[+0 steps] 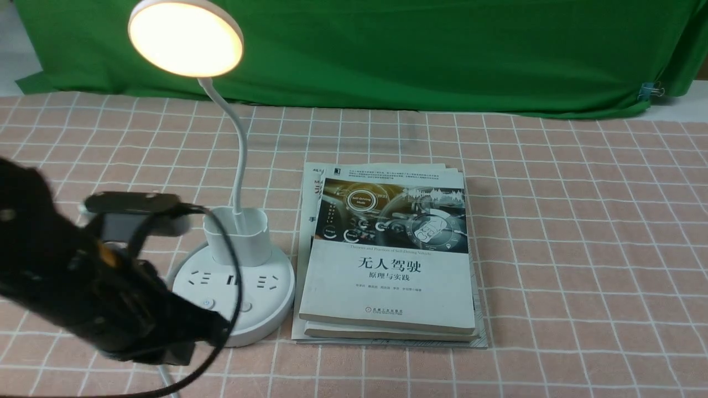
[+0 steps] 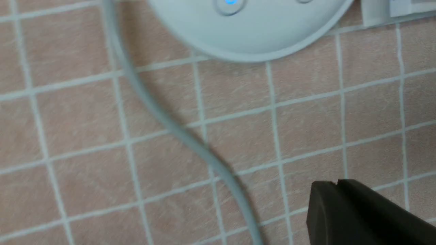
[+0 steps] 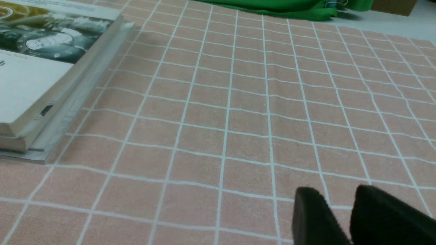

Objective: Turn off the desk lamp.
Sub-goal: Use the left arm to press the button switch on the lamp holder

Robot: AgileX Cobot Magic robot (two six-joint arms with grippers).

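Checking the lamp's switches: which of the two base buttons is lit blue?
The left button, which shows a blue glow; the right button beside it is unlit.

A stack of books [image 1: 387, 265], topped by a volume with a car-dashboard cover and a Chinese title, is laid on a pink tablecloth [image 1: 581, 221] checked with white lines, behind which a green cloth [image 1: 442, 50] is hung, held at its right end by a binder clip [image 1: 652, 89].
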